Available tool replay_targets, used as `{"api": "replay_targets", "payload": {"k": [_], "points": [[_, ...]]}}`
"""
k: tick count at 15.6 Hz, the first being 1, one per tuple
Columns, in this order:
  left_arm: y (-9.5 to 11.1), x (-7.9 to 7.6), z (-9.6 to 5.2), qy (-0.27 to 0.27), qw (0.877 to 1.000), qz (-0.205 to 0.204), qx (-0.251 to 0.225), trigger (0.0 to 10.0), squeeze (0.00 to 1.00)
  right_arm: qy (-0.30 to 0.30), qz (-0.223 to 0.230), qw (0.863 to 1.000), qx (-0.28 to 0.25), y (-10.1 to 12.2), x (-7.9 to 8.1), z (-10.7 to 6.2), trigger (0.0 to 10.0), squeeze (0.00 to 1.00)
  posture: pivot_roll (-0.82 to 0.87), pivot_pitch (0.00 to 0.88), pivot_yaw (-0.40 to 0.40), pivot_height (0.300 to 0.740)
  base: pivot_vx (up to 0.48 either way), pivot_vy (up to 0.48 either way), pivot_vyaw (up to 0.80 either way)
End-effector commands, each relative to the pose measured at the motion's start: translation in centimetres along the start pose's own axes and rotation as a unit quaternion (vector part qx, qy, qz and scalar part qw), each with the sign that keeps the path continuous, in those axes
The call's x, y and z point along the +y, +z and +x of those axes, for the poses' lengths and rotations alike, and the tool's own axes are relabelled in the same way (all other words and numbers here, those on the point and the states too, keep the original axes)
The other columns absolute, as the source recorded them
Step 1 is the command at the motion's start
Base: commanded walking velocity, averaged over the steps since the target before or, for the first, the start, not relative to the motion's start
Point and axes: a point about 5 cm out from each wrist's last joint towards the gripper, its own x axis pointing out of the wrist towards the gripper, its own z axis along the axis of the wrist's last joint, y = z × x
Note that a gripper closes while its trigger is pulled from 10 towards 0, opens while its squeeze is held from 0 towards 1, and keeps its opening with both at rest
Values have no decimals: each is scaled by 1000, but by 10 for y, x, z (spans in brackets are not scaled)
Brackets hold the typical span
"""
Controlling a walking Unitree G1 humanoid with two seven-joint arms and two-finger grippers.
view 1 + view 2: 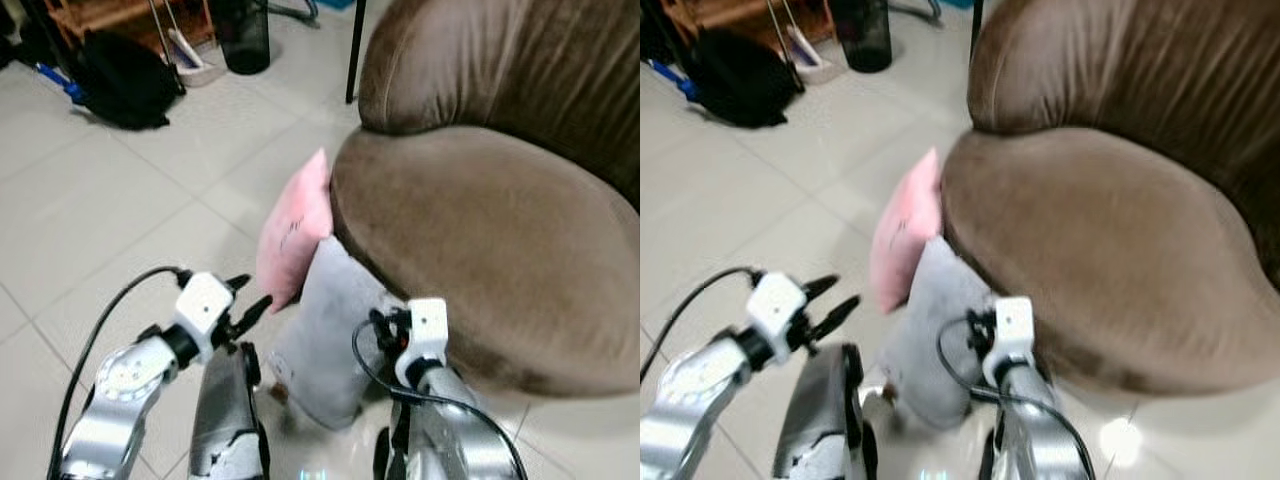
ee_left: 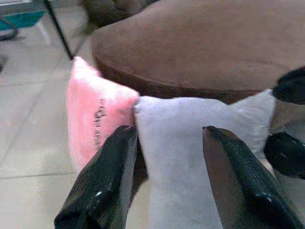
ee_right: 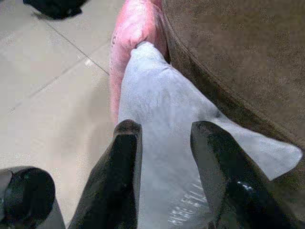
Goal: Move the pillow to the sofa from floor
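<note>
Two pillows stand on the tiled floor, leaning against the front of the brown sofa (image 1: 480,230). The pink pillow (image 1: 297,225) is upright, and the grey pillow (image 1: 330,335) stands nearer to me, overlapping its lower corner. My left gripper (image 1: 251,292) is open just left of both pillows, its tips close to the pink one's lower edge. In the left wrist view its fingers (image 2: 114,167) frame the grey pillow (image 2: 176,157). My right gripper (image 3: 164,129) is open at the grey pillow's right side by the sofa base, and that pillow (image 3: 162,105) lies between its fingers.
A black bag (image 1: 125,75) lies on the floor at the far left, beside a wooden shelf (image 1: 100,15) and a dark bin (image 1: 245,38). A thin black pole (image 1: 354,55) stands by the sofa's back corner. Open tile floor stretches to my left.
</note>
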Motion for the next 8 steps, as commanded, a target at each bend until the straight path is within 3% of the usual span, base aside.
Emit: {"api": "replay_targets", "payload": {"k": [1,3,5,6,8], "points": [[-3,-2,0,-15,1000,-4,3,10000,0,-9,30,999,-11,0,-5,1,10000,1000,161,234,-12,510,0,0,0],[-3,-6,2,-47,998,-27,-3,10000,0,-63,63,996,-18,2,-16,11,10000,1000,171,231,-10,510,0,0,0],[-16,-6,3,-43,999,1,17,10000,0,-80,83,993,-15,1,-24,14,10000,1000,175,244,-15,510,0,0,0],[-19,-6,6,-39,999,-5,18,10000,0,-106,85,991,-1,-5,-33,17,10000,1000,181,231,-19,510,0,0,0],[-19,-4,7,-39,999,-6,19,10000,0,-110,104,988,0,-4,-35,19,10000,1000,186,241,-18,510,0,0,0]]}}
